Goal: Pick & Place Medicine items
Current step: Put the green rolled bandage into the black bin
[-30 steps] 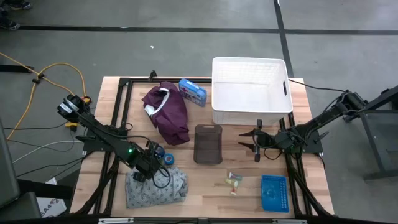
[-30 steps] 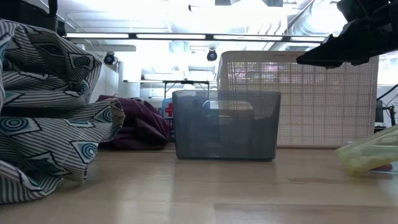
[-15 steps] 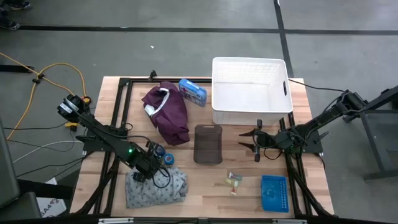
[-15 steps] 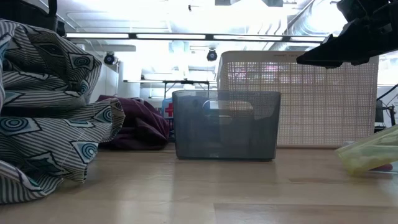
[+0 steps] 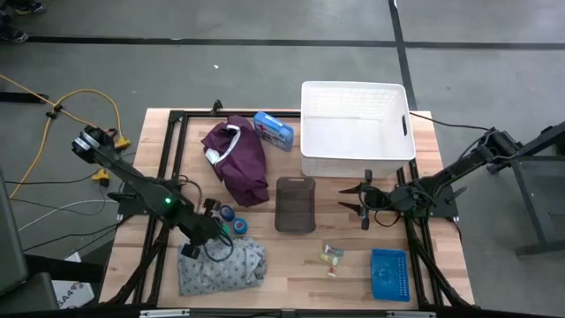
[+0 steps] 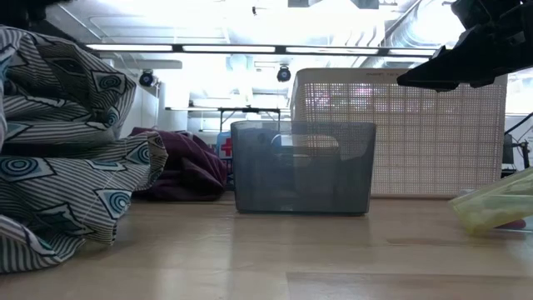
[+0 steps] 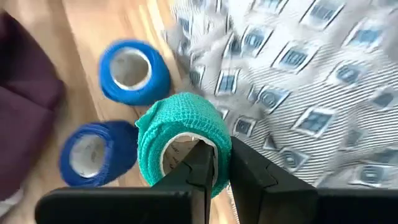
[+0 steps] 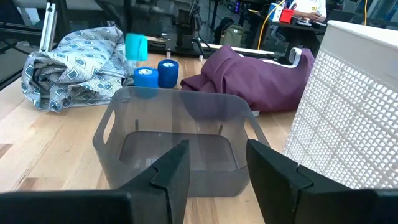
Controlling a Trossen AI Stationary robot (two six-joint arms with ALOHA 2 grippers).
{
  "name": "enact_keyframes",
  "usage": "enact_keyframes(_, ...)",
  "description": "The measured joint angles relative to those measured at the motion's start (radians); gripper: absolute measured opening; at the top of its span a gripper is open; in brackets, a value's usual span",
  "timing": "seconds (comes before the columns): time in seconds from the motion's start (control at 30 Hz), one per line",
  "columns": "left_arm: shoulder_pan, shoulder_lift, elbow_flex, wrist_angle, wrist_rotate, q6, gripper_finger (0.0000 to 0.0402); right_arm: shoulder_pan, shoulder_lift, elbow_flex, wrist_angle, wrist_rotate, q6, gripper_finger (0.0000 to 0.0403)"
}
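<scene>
Right gripper [image 8: 214, 177] fingers apart, nothing between. Just ahead: grey translucent bin [image 8: 180, 140]. Beyond it two blue rolls [image 8: 157, 73], a green roll [image 8: 136, 46] raised above them, patterned cloth [image 8: 74, 65], maroon garment [image 8: 264, 78]. White basket [image 8: 348, 106] alongside.

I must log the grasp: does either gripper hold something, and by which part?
The left gripper pinches the green gauze roll by its wall, one finger inside the hollow core. The right gripper holds nothing.

Wooden table [image 5: 291, 256], white basket [image 5: 357, 130], grey bin [image 5: 295, 205], cloths, blue rolls [image 5: 228, 214]
</scene>
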Motion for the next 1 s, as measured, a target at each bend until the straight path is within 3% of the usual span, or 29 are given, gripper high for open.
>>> enact_keyframes(0.3, 0.020, -0.037, 0.000, 0.073, -0.080, 0.011, 0.0033, 0.000, 0.000, 0.000, 0.000, 0.000, 0.000, 0.0146)
enact_keyframes(0.57, 0.211, -0.002, 0.001, 0.361, -0.101, 0.199, 0.0033, 0.000, 0.000, 0.000, 0.000, 0.000, 0.000, 0.0146)
enact_keyframes(0.8, 0.426, 0.087, 0.011, 0.545, 0.033, 0.277, 0.0033, 0.000, 0.000, 0.000, 0.000, 0.000, 0.000, 0.0146)
enact_keyframes(1.0, 0.537, 0.220, 0.132, 0.570, 0.112, 0.297, 0.0033, 0.000, 0.000, 0.000, 0.000, 0.000, 0.000, 0.0146)
